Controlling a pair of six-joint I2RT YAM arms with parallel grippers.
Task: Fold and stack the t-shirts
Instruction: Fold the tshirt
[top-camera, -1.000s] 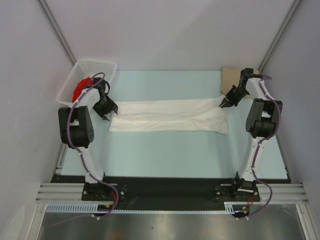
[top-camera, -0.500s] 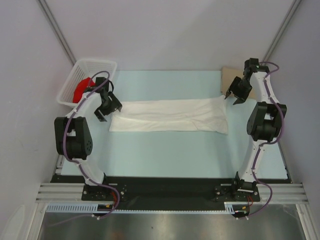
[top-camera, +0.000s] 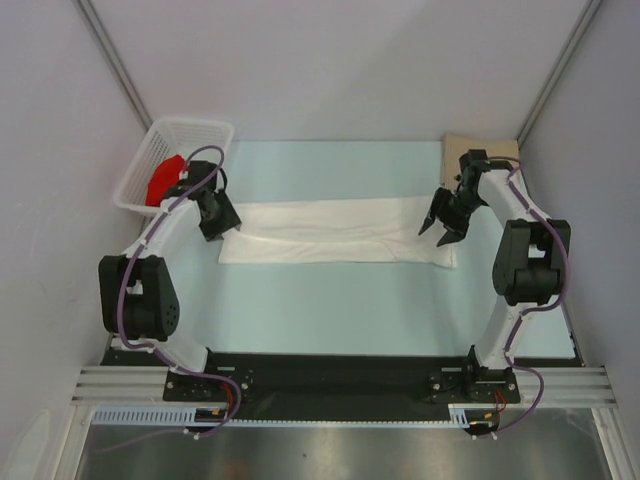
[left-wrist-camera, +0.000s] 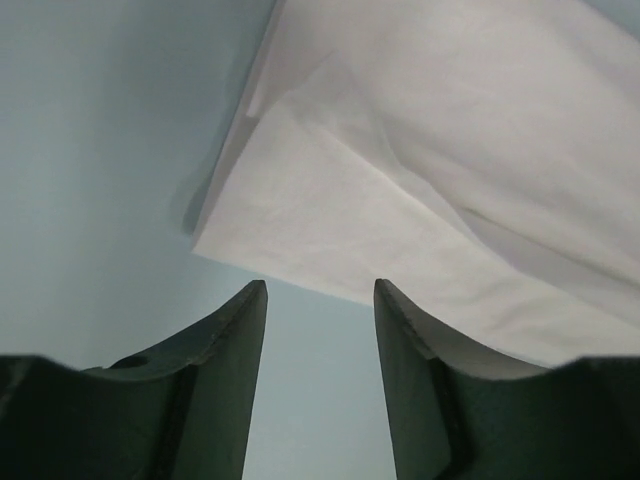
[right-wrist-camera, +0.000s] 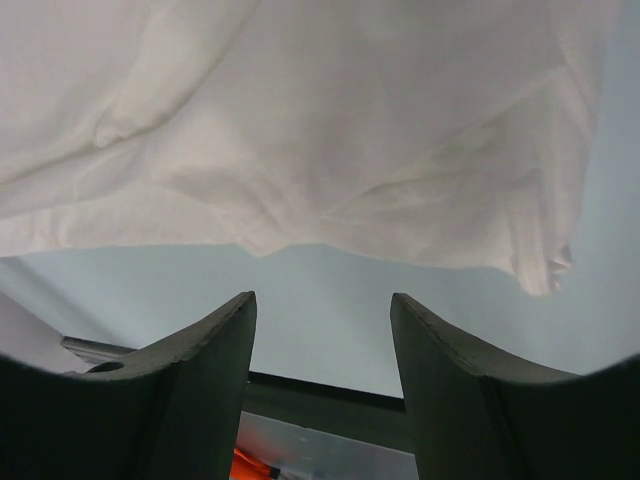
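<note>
The white t-shirt lies folded into a long band across the middle of the table; it also shows in the left wrist view and the right wrist view. My left gripper is open and empty over the band's left end. My right gripper is open and empty above its right end. The tan t-shirt lies flat at the back right corner, partly behind the right arm. The red t-shirt sits in the white basket.
The basket stands at the back left, against the left wall. Grey walls close in the table on three sides. The arm bases and a black rail run along the near edge.
The left gripper has stayed over the white shirt's left end, the right gripper came down from near the tan shirt to the right end.
</note>
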